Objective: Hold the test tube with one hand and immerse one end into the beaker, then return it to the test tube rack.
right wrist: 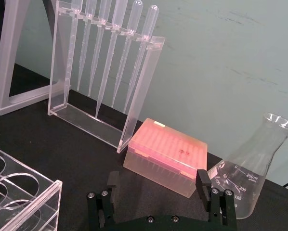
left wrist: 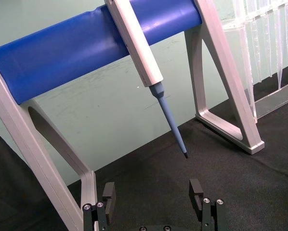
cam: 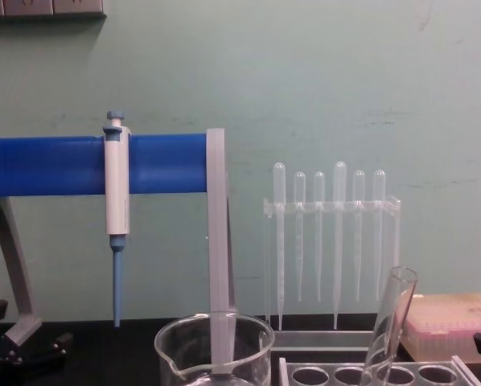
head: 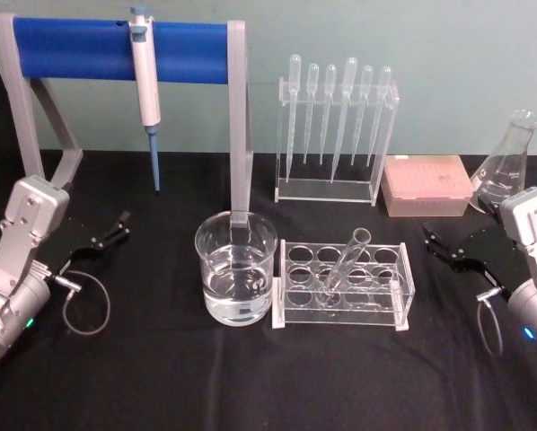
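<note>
Black cloth table (head: 250, 386), pale green wall behind. Test tube (head: 345, 265): clear glass, flared rim, standing tilted in test tube rack (head: 403, 305), rim leaning right. Beaker (head: 236, 269) just left of rack, part-filled with clear liquid. Left gripper (head: 110, 233) parked far left, jaws apart, empty. Right gripper (head: 435, 244) near rack's right end, jaws apart, empty. Step in hand, likely: reach and grasp. Take tube below rim, squeeze gently, lift along its tilt so glass clears hole.
</note>
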